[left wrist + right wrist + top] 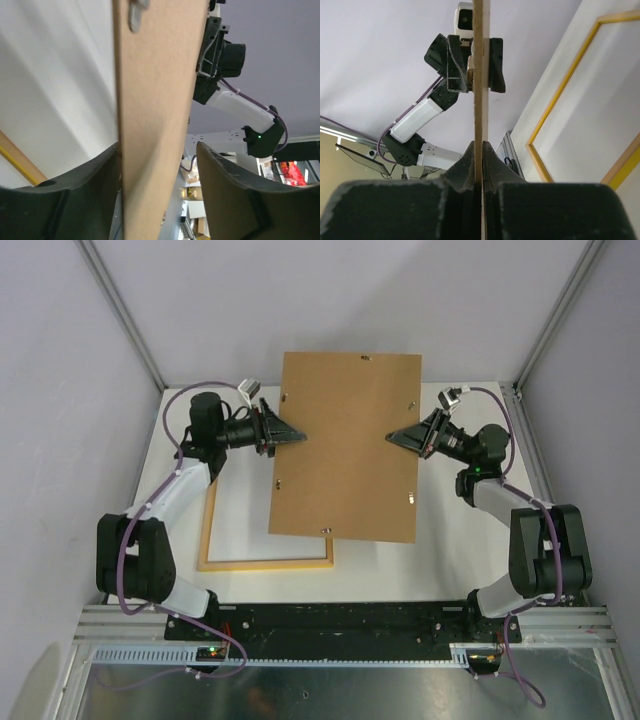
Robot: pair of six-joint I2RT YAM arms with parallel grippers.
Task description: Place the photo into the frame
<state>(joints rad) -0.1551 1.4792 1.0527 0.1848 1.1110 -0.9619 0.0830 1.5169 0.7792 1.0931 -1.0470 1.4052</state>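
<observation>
Top view: caught a brown backing board (pixel 345 445) held up over the white worktop (pixel 460 550), slightly askew, with small metal tabs (pixel 412 497) near its edges. Found the left fingers (pixel 285 434) at the board's left edge and the right fingers (pixel 405 436) at its right edge, roughly level with each other. Located the frame (pixel 265 563) lying flat on the worktop beside the left arm (pixel 165 505), its far right part covered from above by the board.

Left wrist view: looked along the backing board edge-on, a tan band running up the middle. Showed the left fingers (pixel 75 195) spread, 1 on each side of the board. Placed the one on the worktop side close against the board's face and the other clear of it, with a gap between. Caught a short yellow strip of the frame at lower left, down on the worktop. Saw the right arm (pixel 235 107) reaching in at the board's far edge.

Right wrist view: showed the board as a thin upright line. Found the right fingers (pixel 465 172) pressed together on its near edge, pinching it. Picked out the left fingers straddling the far edge; could not tell from here whether touching. Saw the frame's yellow rim on the worktop to the right, below and clear of the board.
</observation>
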